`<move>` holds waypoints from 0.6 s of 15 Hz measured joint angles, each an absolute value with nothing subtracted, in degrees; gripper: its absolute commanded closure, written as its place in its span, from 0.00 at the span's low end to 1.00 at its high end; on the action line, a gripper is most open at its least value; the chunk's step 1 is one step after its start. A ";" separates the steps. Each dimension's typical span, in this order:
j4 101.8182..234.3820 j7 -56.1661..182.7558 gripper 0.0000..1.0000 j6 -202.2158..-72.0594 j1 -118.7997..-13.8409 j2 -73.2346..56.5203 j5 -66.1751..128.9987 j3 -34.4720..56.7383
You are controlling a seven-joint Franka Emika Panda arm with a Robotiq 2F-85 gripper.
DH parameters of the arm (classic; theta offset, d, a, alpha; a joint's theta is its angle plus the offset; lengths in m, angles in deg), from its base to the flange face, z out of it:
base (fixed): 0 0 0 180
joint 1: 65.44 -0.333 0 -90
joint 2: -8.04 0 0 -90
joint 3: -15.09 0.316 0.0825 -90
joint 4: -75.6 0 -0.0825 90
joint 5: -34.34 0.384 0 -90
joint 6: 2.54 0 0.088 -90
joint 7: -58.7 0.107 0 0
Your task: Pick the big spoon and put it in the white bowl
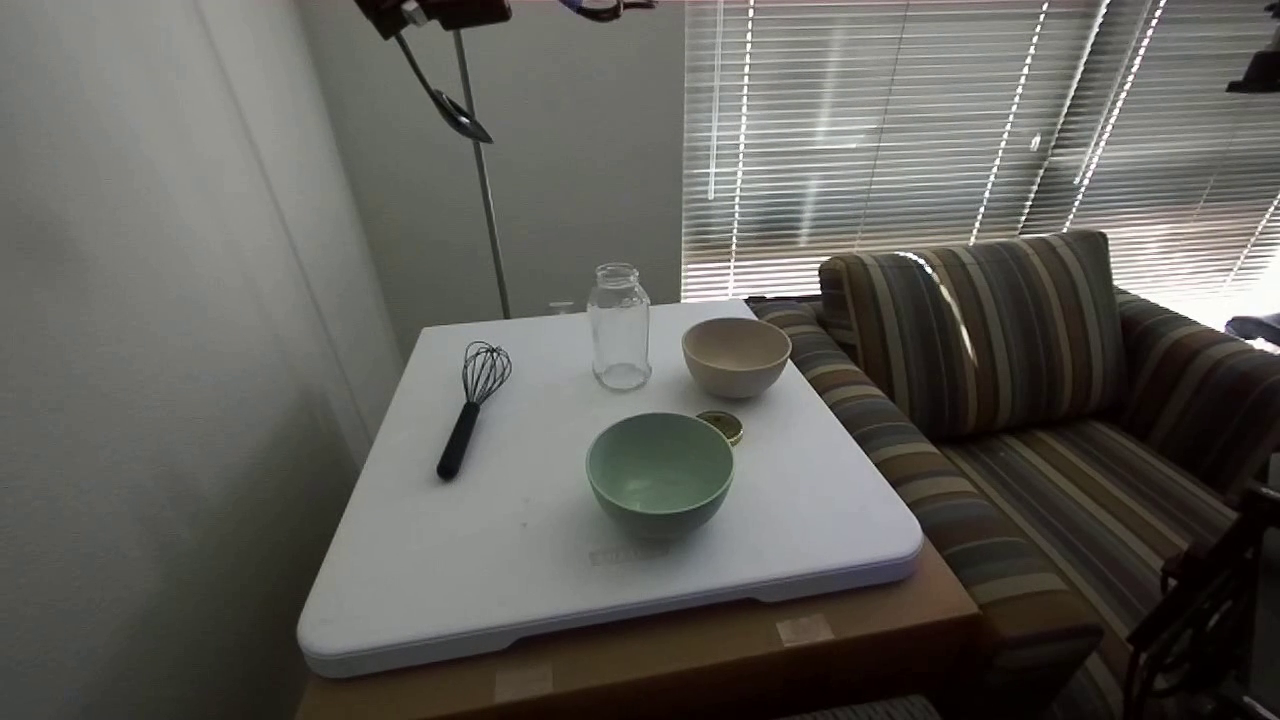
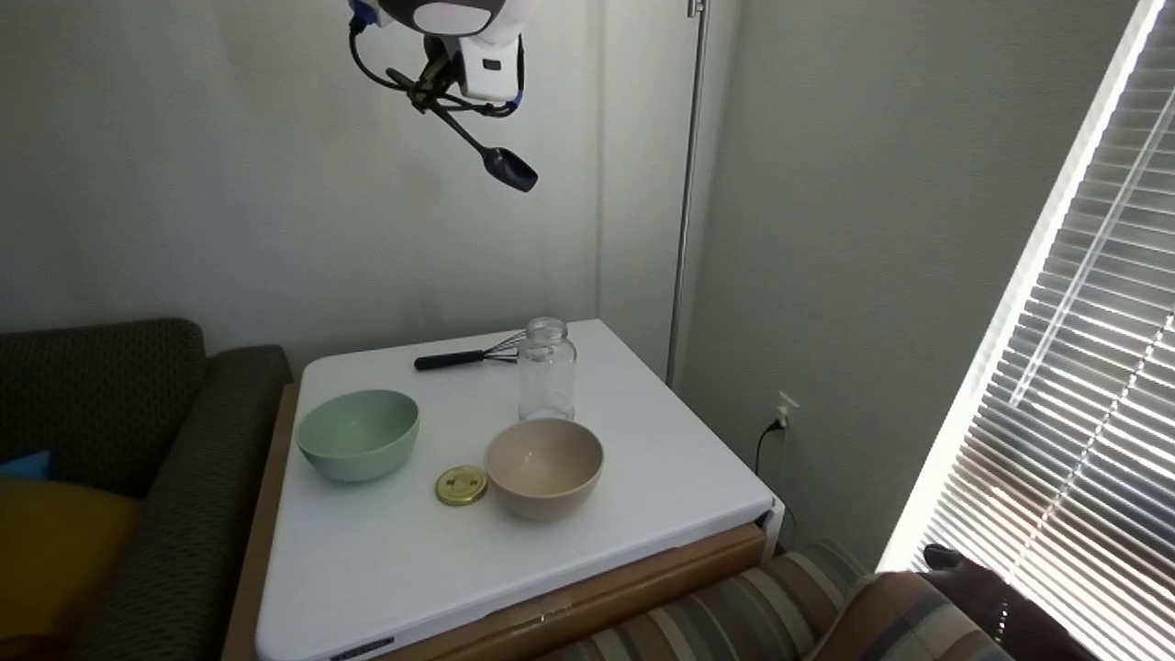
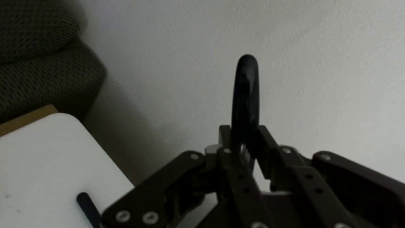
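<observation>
My gripper (image 3: 243, 136) is shut on the handle of the all-black big spoon (image 3: 246, 95), whose rounded handle end points up in the wrist view. In an exterior view my gripper (image 2: 424, 95) is high above the table, and the spoon (image 2: 510, 169) hangs tilted with its oval head down. The spoon head (image 1: 461, 116) also shows near the top of an exterior view, where most of the gripper is cut off. The white bowl, cream with a tan inside, stands upright on the table in both exterior views (image 1: 735, 382) (image 2: 542, 505). It looks empty, well below the spoon.
A larger pale green bowl (image 1: 660, 522), a clear glass jar (image 1: 620, 335), a gold lid (image 2: 461, 485) and a black whisk (image 1: 460, 440) are on the white table (image 1: 500, 580). A striped armchair (image 1: 880, 440) adjoins the table. Walls stand close to it.
</observation>
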State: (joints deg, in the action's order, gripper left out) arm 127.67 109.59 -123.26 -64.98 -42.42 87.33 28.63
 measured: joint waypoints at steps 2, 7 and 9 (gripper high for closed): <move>127.66 109.98 0.95 -122.72 -64.94 -42.78 87.61 28.66; 128.15 114.82 0.95 -122.32 -65.33 -43.37 88.36 28.35; 129.88 120.07 0.95 -122.31 -65.49 -43.26 88.52 28.03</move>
